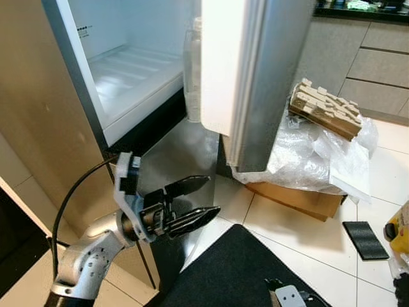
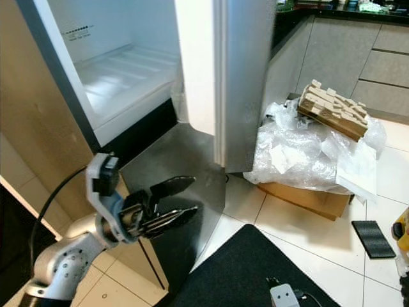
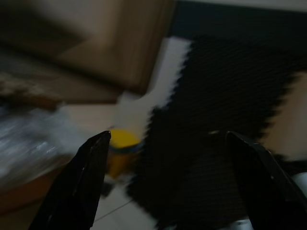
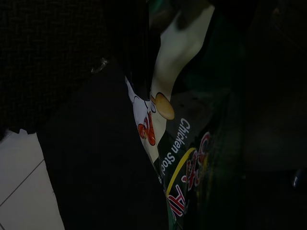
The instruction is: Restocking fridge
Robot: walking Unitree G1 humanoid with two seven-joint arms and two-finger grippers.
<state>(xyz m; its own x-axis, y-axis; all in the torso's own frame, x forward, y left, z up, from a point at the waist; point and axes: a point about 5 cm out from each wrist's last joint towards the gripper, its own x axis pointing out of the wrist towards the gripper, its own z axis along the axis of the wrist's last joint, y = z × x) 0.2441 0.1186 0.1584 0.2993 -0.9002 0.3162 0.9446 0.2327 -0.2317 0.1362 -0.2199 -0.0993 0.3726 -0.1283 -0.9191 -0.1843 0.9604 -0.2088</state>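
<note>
Raising my left gripper (image 1: 195, 201), fingers spread wide and empty, below the fridge (image 1: 134, 83) shelf. The chicken stock pack (image 4: 180, 143) sits against my right gripper; its grip I cannot tell.

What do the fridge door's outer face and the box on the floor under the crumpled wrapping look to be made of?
Fridge door: brushed metal or metal-look, judging by its grey satin sheen. Box: brown, matte, probably cardboard. Wrapping: thin clear plastic film, glossy and creased.

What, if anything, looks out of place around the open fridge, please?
A cardboard box sits on the floor beside the fridge door, heaped with crumpled plastic wrap and a tilted packing insert. It looks like unpacking clutter.
</note>
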